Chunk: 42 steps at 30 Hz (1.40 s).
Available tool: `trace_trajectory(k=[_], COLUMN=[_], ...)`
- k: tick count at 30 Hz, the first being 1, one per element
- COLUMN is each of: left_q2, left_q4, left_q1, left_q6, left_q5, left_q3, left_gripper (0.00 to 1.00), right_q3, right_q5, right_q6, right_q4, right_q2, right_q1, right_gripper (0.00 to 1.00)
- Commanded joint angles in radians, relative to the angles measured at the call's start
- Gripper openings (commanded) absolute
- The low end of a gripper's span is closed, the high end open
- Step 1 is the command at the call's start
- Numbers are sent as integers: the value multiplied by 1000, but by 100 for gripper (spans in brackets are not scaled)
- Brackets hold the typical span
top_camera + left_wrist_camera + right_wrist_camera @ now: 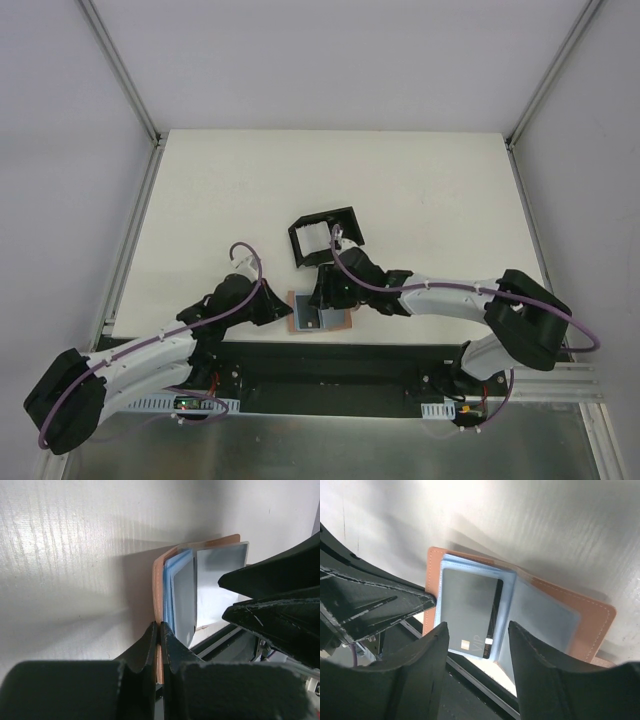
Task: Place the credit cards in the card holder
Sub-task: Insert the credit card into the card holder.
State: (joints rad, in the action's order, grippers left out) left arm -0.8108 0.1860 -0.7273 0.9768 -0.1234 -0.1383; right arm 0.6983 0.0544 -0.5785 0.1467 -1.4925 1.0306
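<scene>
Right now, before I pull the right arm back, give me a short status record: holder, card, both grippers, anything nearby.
card holder: lying open at the near edge of the table, blue sleeves showing
grey card: flat on the sleeves; cannot tell if it is fully inside one
left gripper: shut on the card holder's edge
right gripper: open, above the grey card, not gripping it
black box frame: farther back on the table, apart from the card holder

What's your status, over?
Left tool shut on edge of tan leather card holder. Right tool open over flat grey credit card on holder. Black box frame apart.
</scene>
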Motion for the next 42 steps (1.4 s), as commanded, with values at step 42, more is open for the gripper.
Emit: trace_trajectory(k=[42], left_q2=[68], left_q4=[-43], left_q1=[-7], left_q6=[-18], left_q5=[-33], left_q3=[-53], left_gripper=[0], right_q3=[409], right_q5=[-229], right_q6=[123], right_q4=[-458], right_q2=[-224], right_q1=[187], right_gripper=[63])
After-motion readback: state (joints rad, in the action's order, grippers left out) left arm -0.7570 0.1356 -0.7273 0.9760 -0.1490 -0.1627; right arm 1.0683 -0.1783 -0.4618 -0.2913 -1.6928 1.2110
